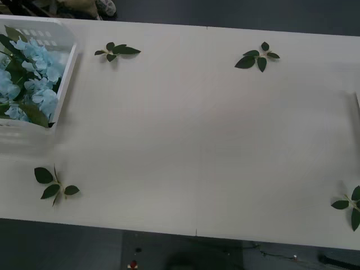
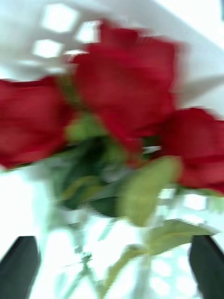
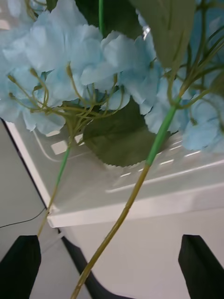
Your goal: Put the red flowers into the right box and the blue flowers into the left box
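Several pale blue flowers (image 1: 31,73) lie heaped in the white left box (image 1: 66,73) at the table's far left. Up close, the blue flowers (image 3: 93,56) hang over the left box's rim (image 3: 140,205). Their green stems trail down between the black fingertips (image 3: 18,266) of my left gripper (image 3: 112,271), which is open. Red flowers (image 2: 121,88) lie against a white slotted box wall (image 2: 56,28) just beyond my right gripper (image 2: 112,268), which is open with its fingertips (image 2: 207,266) wide apart. A sliver of the right box (image 1: 358,107) shows at the table's right edge.
Loose green leaf sprigs lie on the white table (image 1: 191,140): one far left of centre (image 1: 117,51), one far right of centre (image 1: 257,58), one near left (image 1: 54,184), one near right (image 1: 351,205). The table's near edge borders dark floor.
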`<state>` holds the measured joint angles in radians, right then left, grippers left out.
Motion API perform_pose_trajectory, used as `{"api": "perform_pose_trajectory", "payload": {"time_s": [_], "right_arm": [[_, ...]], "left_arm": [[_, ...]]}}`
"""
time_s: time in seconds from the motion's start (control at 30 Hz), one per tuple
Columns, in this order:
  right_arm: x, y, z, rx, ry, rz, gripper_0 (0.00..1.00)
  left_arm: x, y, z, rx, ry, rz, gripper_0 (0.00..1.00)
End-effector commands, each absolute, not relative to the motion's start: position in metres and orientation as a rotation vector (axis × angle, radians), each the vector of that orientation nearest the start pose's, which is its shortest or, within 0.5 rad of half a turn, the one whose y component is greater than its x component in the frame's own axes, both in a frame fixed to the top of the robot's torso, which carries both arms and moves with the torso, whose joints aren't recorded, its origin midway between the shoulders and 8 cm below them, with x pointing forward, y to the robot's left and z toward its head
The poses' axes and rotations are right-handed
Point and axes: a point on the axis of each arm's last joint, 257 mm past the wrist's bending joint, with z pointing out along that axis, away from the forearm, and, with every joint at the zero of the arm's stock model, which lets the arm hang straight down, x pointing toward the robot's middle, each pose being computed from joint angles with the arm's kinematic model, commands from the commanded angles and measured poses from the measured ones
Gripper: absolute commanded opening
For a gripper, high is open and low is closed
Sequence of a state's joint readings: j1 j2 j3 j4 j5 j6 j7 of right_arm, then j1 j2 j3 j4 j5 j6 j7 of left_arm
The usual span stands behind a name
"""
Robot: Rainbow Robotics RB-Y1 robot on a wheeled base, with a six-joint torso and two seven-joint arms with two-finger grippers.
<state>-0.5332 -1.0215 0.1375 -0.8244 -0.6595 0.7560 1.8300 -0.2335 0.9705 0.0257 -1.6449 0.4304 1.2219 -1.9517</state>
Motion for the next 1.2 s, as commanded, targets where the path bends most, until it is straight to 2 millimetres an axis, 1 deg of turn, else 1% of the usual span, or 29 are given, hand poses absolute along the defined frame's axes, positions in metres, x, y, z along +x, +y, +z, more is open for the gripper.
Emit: {"api": "perform_pose_trajectory", "payload": {"time_s": [0.03, 0.1, 0.13, 0.17, 0.2, 0.27, 0.3, 0.33, 0.37, 0.4, 0.43, 0.47, 0.6, 0.63, 0.77, 0.8, 0.87, 0.9, 0.97, 1.0, 1.03, 1.1, 1.13, 1.17, 1.2], "right_arm": [[0.537, -0.635, -0.179, -0.193, 2.353, -0.622, 1.0], [0.537, -0.606, -0.178, -0.262, 2.358, -0.566, 1.0], [0.536, -0.598, -0.178, -0.281, 2.361, -0.55, 1.0], [0.535, -0.58, -0.175, -0.32, 2.358, -0.518, 1.0], [0.533, -0.567, -0.175, -0.352, 2.363, -0.494, 1.0], [0.526, -0.534, -0.172, -0.432, 2.377, -0.435, 1.0], [0.523, -0.527, -0.172, -0.452, 2.383, -0.421, 1.0], [0.517, -0.513, -0.17, -0.491, 2.391, -0.393, 1.0], [0.514, -0.501, -0.168, -0.524, 2.394, -0.374, 1.0], [0.509, -0.483, -0.164, -0.568, 2.392, -0.341, 1.0], [0.505, -0.467, -0.16, -0.611, 2.386, -0.314, 1.0], [0.502, -0.453, -0.157, -0.643, 2.377, -0.29, 1.0], [0.489, -0.4, -0.153, -0.74, 2.343, -0.164, 1.0], [0.484, -0.381, -0.153, -0.813, 2.316, -0.126, 1.0], [0.476, -0.337, -0.153, -0.969, 2.232, -0.056, 1.0], [0.473, -0.325, -0.154, -1.0, 2.208, -0.029, 1.0], [0.468, -0.302, -0.162, -1.065, 2.172, 0.021, 1.0], [0.467, -0.296, -0.164, -1.082, 2.162, 0.035, 1.0], [0.463, -0.276, -0.171, -1.146, 2.118, 0.077, 1.0], [0.462, -0.268, -0.174, -1.175, 2.098, 0.091, 1.0], [0.459, -0.255, -0.179, -1.227, 2.06, 0.112, 1.0], [0.456, -0.241, -0.184, -1.284, 2.022, 0.13, 1.0], [0.453, -0.228, -0.189, -1.343, 1.985, 0.145, 1.0], [0.452, -0.223, -0.19, -1.366, 1.969, 0.148, 1.0], [0.45, -0.21, -0.193, -1.426, 1.926, 0.154, 1.0]], "left_arm": [[0.495, 0.531, -0.149, 0.706, 2.335, 0.722, 0.94], [0.495, 0.518, -0.138, 0.736, 2.313, 0.651, 0.94], [0.494, 0.513, -0.136, 0.745, 2.309, 0.633, 0.94], [0.493, 0.502, -0.127, 0.76, 2.296, 0.595, 0.95], [0.491, 0.493, -0.123, 0.772, 2.291, 0.566, 0.95], [0.486, 0.463, -0.113, 0.836, 2.263, 0.511, 0.95], [0.484, 0.454, -0.11, 0.856, 2.253, 0.5, 0.95], [0.481, 0.433, -0.109, 0.894, 2.235, 0.46, 0.94], [0.48, 0.417, -0.109, 0.906, 2.225, 0.423, 0.95], [0.478, 0.397, -0.112, 0.886, 2.222, 0.373, 0.94], [0.478, 0.378, -0.117, 0.863, 2.217, 0.331, 0.97], [0.479, 0.368, -0.122, 0.843, 2.215, 0.311, 1.0], [0.489, 0.336, -0.138, 0.775, 2.188, 0.274, 1.0], [0.492, 0.323, -0.146, 0.762, 2.176, 0.248, 1.0], [0.496, 0.288, -0.162, 0.726, 2.135, 0.144, 1.0], [0.497, 0.275, -0.168, 0.715, 2.118, 0.107, 1.0], [0.498, 0.255, -0.175, 0.723, 2.067, 0.063, 1.0], [0.498, 0.251, -0.177, 0.727, 2.053, 0.059, 1.0], [0.497, 0.238, -0.185, 0.743, 2.002, 0.041, 1.0], [0.495, 0.233, -0.19, 0.753, 1.987, 0.029, 1.0], [0.491, 0.224, -0.198, 0.776, 1.961, 0.013, 1.0], [0.486, 0.213, -0.204, 0.798, 1.931, -0.014, 1.0], [0.481, 0.2, -0.206, 0.819, 1.894, -0.048, 1.0], [0.478, 0.196, -0.208, 0.831, 1.883, -0.059, 1.0], [0.473, 0.185, -0.207, 0.853, 1.846, -0.091, 1.0]]}}
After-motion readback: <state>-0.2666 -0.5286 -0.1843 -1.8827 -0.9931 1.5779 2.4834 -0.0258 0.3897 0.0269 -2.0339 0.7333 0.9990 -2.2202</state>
